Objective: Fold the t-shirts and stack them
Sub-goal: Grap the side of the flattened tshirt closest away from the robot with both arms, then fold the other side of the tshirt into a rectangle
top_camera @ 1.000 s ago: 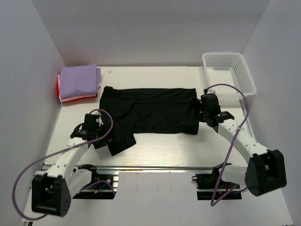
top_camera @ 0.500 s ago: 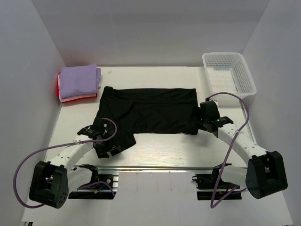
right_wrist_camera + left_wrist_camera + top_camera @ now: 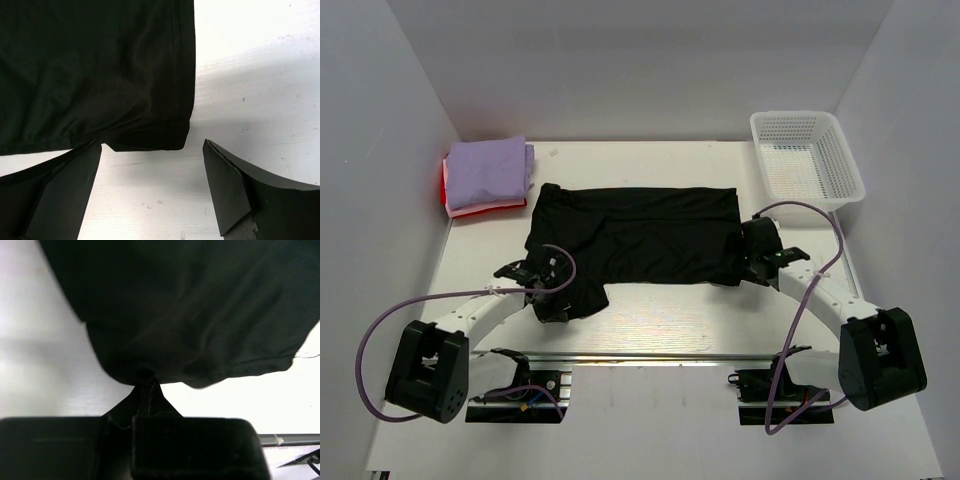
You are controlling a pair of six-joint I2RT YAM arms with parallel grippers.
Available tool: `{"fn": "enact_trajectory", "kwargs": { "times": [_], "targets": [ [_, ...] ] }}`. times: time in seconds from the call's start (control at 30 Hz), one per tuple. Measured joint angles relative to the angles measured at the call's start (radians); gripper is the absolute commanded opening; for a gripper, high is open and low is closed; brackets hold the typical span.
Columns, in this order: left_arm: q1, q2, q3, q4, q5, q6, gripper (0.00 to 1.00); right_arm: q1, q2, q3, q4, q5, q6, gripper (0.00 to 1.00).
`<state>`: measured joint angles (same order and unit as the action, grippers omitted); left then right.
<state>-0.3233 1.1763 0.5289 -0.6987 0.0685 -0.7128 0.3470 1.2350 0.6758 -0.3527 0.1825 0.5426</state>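
Black t-shirt (image 3: 635, 232) lay spread flat across the middle of the table (image 3: 670, 315), long side running left to right, with one part trailing toward the near-left edge. Left gripper (image 3: 548, 297) sat low on that trailing part. In the left wrist view the left gripper (image 3: 145, 384) was pinched tight on a bunched fold of the black t-shirt (image 3: 200, 305), the cloth fanning out from the pinch above bare table (image 3: 40, 365). Right gripper (image 3: 752, 258) sat at the shirt's near-right corner. In the right wrist view the right gripper (image 3: 152, 146) was spread wide and gripping nothing, its fingers (image 3: 225, 185) low over the table (image 3: 260, 75). The stitched hem corner of the black t-shirt (image 3: 90, 65) lay between the fingertips. The finger on the right of that view was clear of the cloth, over bare table. The other finger met the shirt's edge, contact not resolvable. Lavender t-shirt (image 3: 488, 172) lay folded in the far-left corner on top of the red-pink t-shirt (image 3: 447, 196), which showed only as a thin strip along the stack's left and near edges. Stack was near the black shirt's far-left corner, not touching it. White mesh basket (image 3: 840, 160) stood in the far-right corner, apart from the shirts.
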Motion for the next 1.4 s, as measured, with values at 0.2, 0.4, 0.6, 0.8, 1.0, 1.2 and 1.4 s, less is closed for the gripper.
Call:
{"fn": "enact_trajectory", "kwargs": {
  "times": [0.2,0.4,0.6,0.8,1.0,1.2,1.4],
  "targets": [
    [-0.002,0.013,0.018,0.055,0.003,0.042,0.00,0.000,0.045,-0.014,0.026,-0.014,0.001,0.79],
    [-0.013,-0.028,0.056,0.065,0.003,0.066,0.00,0.000,0.140,-0.019,0.061,-0.011,0.007,0.60],
    [-0.013,-0.077,0.081,0.082,0.003,0.082,0.00,0.000,0.165,-0.015,0.093,0.006,0.032,0.20],
    [-0.013,-0.077,0.135,0.114,0.021,0.103,0.00,-0.001,0.166,-0.016,0.090,0.005,0.051,0.00],
    [-0.013,-0.043,0.253,0.175,0.028,0.129,0.00,-0.001,0.174,0.032,0.060,0.002,0.040,0.00],
    [0.000,0.056,0.381,0.212,0.014,0.152,0.00,-0.001,0.237,0.142,0.017,-0.014,0.003,0.00],
    [0.008,0.171,0.500,0.219,-0.076,0.164,0.00,-0.001,0.335,0.279,-0.049,-0.013,-0.028,0.00]
  ]
}}
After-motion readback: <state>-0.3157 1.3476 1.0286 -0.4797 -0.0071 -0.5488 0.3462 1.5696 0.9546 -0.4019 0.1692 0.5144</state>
